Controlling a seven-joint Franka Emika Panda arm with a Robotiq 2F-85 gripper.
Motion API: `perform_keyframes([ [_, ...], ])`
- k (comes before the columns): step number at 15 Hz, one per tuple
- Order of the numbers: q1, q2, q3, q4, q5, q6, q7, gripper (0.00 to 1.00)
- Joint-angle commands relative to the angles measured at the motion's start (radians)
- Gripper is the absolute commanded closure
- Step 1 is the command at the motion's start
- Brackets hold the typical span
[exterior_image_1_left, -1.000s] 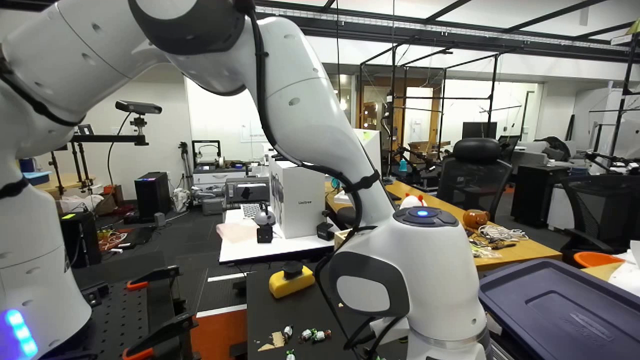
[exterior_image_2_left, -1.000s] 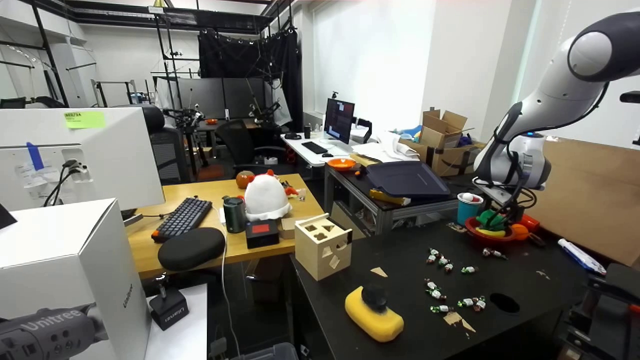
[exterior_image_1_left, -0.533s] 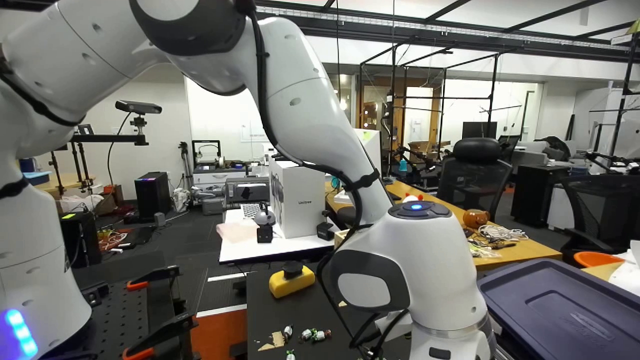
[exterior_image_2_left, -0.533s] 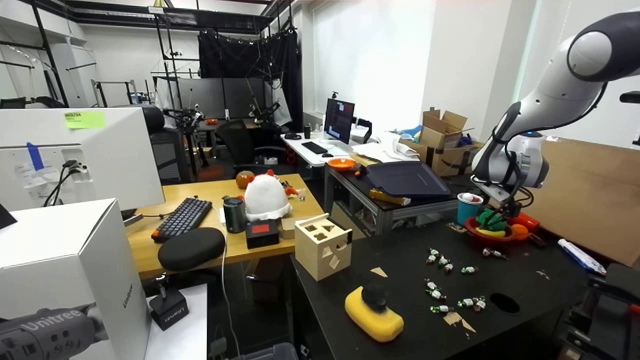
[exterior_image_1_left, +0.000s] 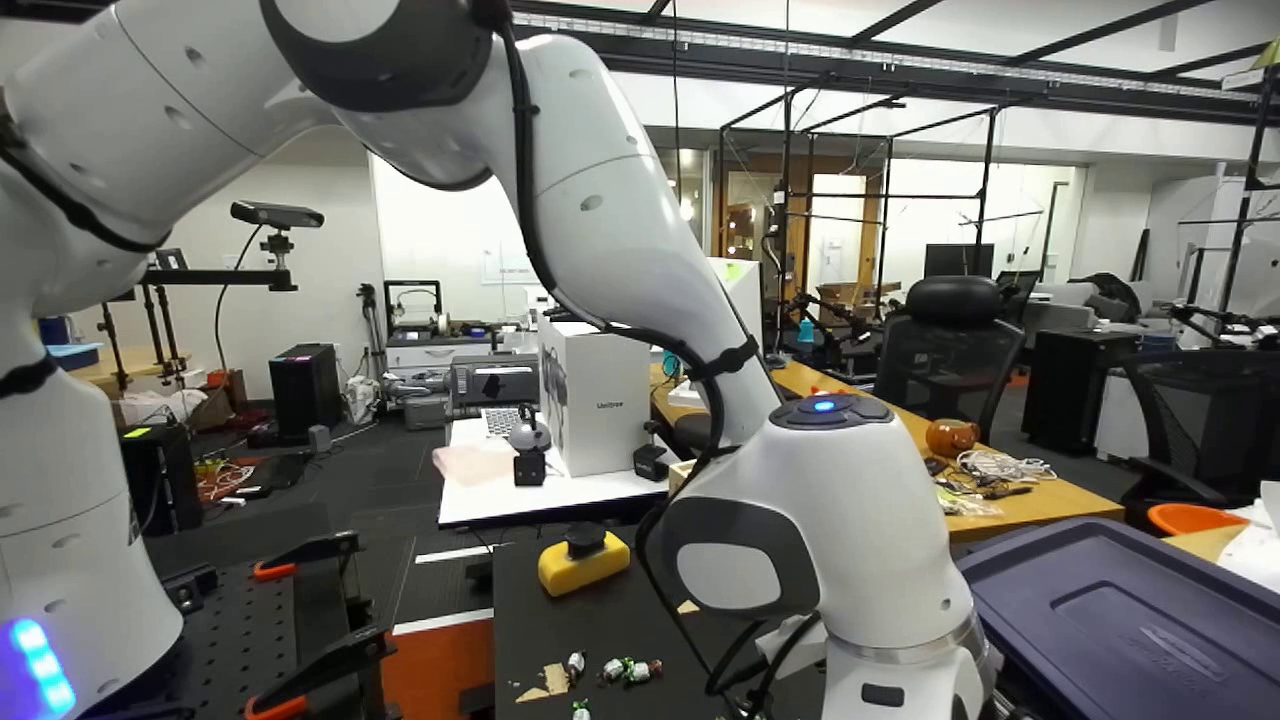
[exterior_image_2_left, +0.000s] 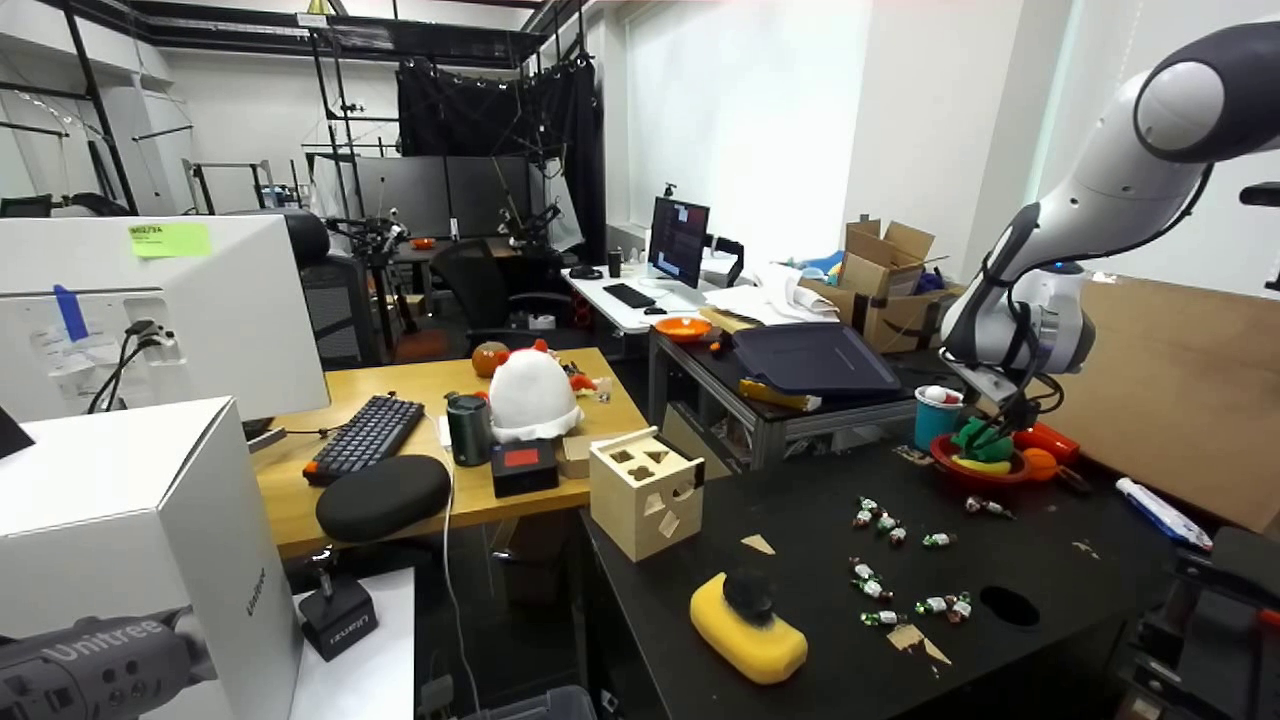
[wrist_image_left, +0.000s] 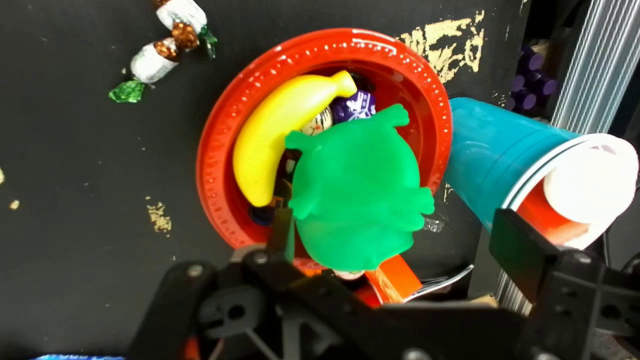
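Green toy (wrist_image_left: 357, 180) sits in the red bowl (wrist_image_left: 215, 155), beside the banana (wrist_image_left: 267, 135), near the bench (wrist_image_left: 75, 200) edge by the blue cup (wrist_image_left: 500, 155). Looks light, soft, maybe tacky rubber; I'd squeeze gently across the round body, not the stubby limbs. Claw (wrist_image_left: 400, 235) spread wide over it, holding nothing; contact unclear.

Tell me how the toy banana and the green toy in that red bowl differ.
Shape: the toy banana is long and curved, while the green toy has a rounded body with stubby nubs sticking out.
Size: the green toy is bulkier, the toy banana slimmer.
Pose: the toy banana lies low along one side, while the green toy stands up higher.
Both sit in the red bowl and look smooth.
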Motion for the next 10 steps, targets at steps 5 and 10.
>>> perform_keyframes([
  [5,-0.007,0.089,-0.019,0.096,-0.009,-0.085,0.025,0.0],
  [10,0.05,0.137,-0.085,0.121,-0.02,-0.082,0.064,0.49],
])
